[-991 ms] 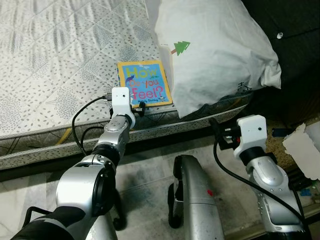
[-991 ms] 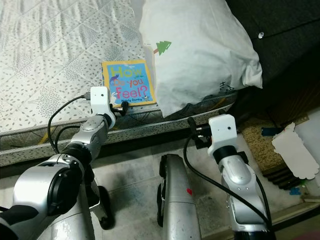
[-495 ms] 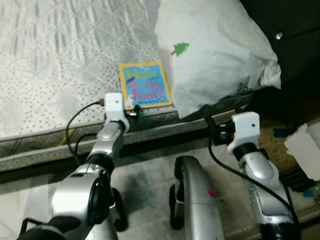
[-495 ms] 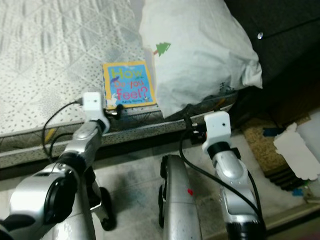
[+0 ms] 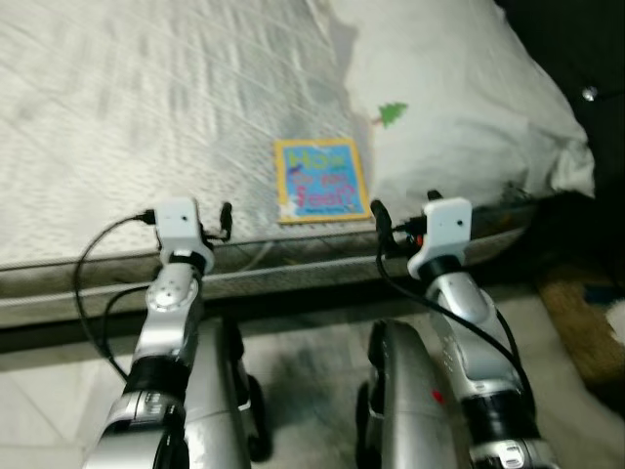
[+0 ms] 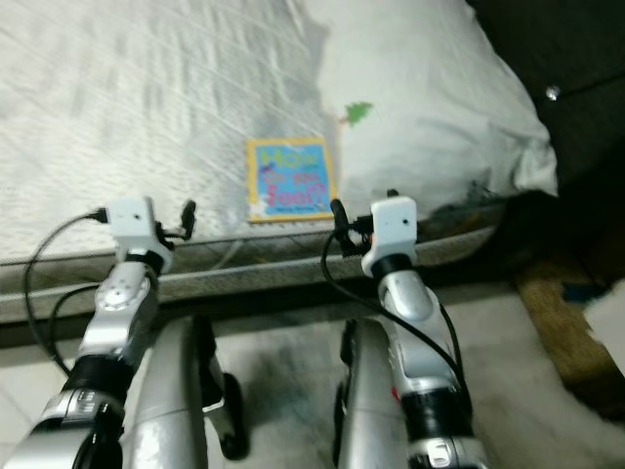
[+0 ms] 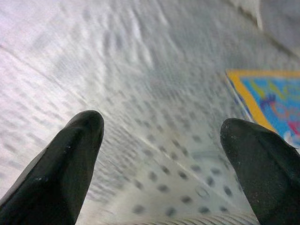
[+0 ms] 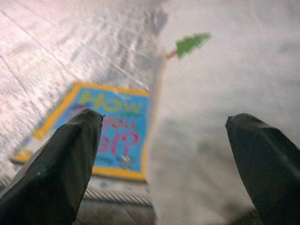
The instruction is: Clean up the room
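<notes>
The left end effector [image 7: 159, 159] is released, its two black fingers [image 7: 61, 164] spread wide and holding nothing; in the left eye view it sits at lower left of centre, level with the near edge of the bed [image 5: 146, 117]. The right end effector [image 8: 164, 159] is likewise released and empty, at centre right of the head views, just at the mattress edge in front of the book [image 5: 318, 179] and the pillow [image 5: 469, 107]. The book, blue with a yellow border and coloured lettering, lies flat on the patterned white bedcover near the middle of the frame, close to the mattress edge, its right side just beside the pillow. The white pillow, marked with a small green tree [image 8: 192, 44], takes the upper right. Pale floor [image 5: 312, 342] runs along the bottom.
</notes>
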`<state>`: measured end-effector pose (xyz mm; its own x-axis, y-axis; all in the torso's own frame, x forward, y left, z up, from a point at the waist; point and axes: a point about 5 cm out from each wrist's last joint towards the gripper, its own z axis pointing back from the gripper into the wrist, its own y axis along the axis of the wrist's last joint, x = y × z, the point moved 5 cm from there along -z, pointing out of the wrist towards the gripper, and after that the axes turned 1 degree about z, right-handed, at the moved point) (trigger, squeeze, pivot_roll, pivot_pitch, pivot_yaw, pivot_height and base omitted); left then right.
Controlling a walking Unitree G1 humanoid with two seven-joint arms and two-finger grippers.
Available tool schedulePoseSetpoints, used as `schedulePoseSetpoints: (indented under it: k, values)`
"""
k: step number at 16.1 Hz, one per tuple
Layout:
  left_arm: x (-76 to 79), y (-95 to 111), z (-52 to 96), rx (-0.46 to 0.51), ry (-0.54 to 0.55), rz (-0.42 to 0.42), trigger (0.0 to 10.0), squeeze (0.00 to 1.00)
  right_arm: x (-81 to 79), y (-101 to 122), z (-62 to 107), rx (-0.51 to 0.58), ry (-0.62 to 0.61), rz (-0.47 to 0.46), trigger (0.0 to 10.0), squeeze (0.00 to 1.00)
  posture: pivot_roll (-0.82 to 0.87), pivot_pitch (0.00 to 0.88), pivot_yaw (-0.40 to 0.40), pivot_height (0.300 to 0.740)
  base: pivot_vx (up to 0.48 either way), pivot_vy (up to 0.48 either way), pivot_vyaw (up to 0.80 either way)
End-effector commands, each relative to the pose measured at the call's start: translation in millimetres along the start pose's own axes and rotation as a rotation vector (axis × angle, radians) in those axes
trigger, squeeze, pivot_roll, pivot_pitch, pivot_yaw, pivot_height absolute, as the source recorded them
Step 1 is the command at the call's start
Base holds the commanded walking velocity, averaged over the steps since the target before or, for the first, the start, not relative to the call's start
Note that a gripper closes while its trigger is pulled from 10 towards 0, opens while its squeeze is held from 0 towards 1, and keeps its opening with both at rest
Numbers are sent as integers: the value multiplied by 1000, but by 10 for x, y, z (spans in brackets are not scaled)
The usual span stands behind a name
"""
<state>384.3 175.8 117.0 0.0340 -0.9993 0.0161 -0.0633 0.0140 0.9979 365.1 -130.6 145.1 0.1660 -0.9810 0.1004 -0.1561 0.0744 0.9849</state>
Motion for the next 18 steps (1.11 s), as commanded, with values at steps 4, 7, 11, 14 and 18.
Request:
schedulePoseSetpoints:
  k: [4, 7, 11, 14, 18]
  values:
    - [-26, 109, 73, 37, 3, -33, 10000, 0, -35, -31, -92, 26, -26, -63, 10000, 0, -1, 0, 39, 553, 0, 0, 0]
    - [43, 285, -18, 78, 4, -21, 10000, 0, -95, 137, -241, 95, -18, -86, 10000, 0, 2, 0, 41, 571, 0, 0, 0]
    - [104, 385, -101, 102, -19, -18, 10000, 0, -42, 208, -341, 132, -37, -89, 10000, 0, -5, 0, 39, 620, 0, 0, 0]
    - [67, 394, -120, 105, 2, -15, 10000, 0, -34, 197, -357, 131, -34, -78, 10000, 0, -14, 0, 37, 650, 0, 0, 0]
    - [189, 394, -121, 103, -54, -31, 10000, 0, 118, 142, -291, 125, -75, -58, 10000, 0, -26, 0, 46, 705, 0, 0, 0]
